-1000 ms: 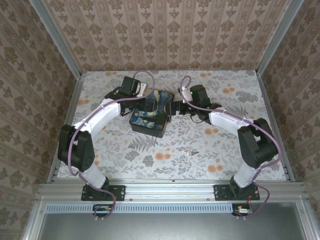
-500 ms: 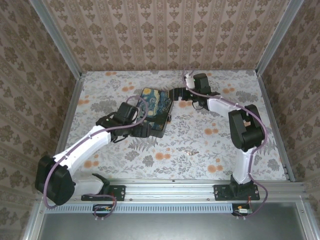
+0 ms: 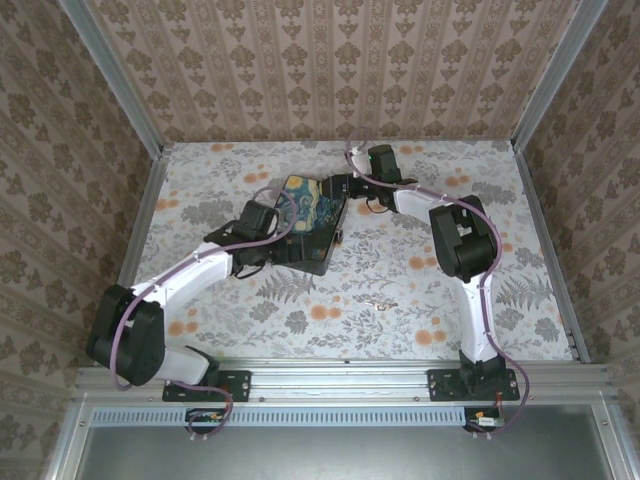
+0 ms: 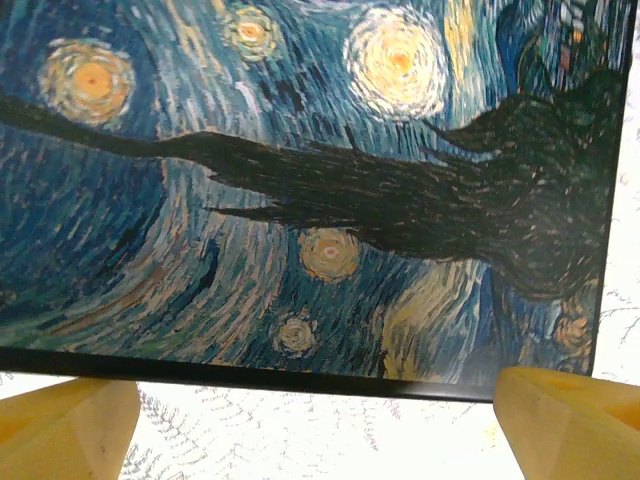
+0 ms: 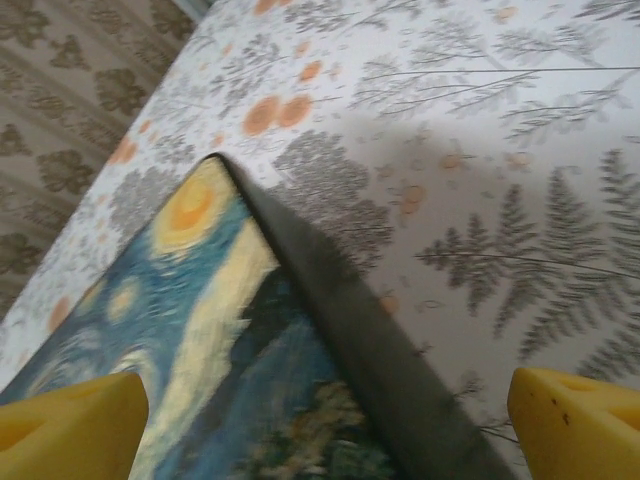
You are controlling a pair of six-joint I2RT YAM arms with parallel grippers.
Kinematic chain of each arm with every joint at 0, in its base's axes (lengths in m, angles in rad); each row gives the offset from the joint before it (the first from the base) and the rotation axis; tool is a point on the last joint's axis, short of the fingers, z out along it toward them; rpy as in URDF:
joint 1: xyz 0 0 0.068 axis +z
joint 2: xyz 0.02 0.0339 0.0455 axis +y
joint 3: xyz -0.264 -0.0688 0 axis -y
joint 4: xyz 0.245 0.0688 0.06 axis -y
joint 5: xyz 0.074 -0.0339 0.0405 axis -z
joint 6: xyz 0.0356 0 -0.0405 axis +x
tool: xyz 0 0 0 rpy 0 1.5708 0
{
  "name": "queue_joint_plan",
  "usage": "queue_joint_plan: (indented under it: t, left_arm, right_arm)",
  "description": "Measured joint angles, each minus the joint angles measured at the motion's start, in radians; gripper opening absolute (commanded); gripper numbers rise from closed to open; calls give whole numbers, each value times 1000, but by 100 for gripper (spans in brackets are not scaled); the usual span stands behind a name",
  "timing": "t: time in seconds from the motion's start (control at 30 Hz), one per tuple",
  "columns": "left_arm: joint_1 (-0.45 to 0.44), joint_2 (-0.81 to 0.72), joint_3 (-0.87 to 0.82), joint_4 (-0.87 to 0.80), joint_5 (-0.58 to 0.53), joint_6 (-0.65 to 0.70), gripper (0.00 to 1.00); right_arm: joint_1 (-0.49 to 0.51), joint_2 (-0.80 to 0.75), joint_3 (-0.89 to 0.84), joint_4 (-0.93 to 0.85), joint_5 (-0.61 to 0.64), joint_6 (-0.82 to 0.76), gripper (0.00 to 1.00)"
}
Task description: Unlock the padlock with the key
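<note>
A box painted with a starry night scene [image 3: 312, 218] lies mid-table. A small metal piece [image 3: 340, 236] at its right side may be the padlock, but I cannot tell. The key [image 3: 381, 303] lies alone on the flowered cloth, nearer the front. My left gripper [image 3: 283, 248] stands open at the box's near-left edge; in the left wrist view its yellow fingertips [image 4: 60, 430] spread wide below the lid [image 4: 300, 200]. My right gripper [image 3: 337, 189] stands open over the box's far right corner [image 5: 220, 350], with nothing gripped between its fingertips [image 5: 580, 420].
The flowered tablecloth [image 3: 440, 280] covers the table, with patterned walls on three sides. An aluminium rail [image 3: 340, 378] runs along the front edge by the arm bases. Bare cloth lies right of and in front of the box.
The left arm swung from over the box round to its near-left edge. The right arm folded back towards the far corner. The box stayed where it was.
</note>
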Motion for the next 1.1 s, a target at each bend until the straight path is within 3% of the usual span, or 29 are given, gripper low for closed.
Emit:
queue_joint_plan:
  t: [0.27,0.47,0.73,0.9,0.97,1.0,1.1]
  left_arm:
    - [69,43,10,14,39,33,100]
    - [113,120,68,9,47,72,100]
    - [135,176,159,-5,22,149,100]
    - [136,72,186,-91,-163,255,100]
    - [144,8,188,-114,-243,294,93]
    - [156,-18,193,-121,-268,304,96]
    - [244,-45,235,-134,-234,317,100]
  right_arm:
    - [2,-183,-284,40,-37,-42,91]
    - [39,-394,-508,2,31,-48,92]
    - [64,-520,-576,-108,135,-51,94]
    - [40,-688,-586,-270,280,-27,84]
    - [31,-786,-622,-323,334,16,79]
    - [29,-843,-655,-351,363,45,76]
    - [40,-1001,-770,-431,407,102,64]
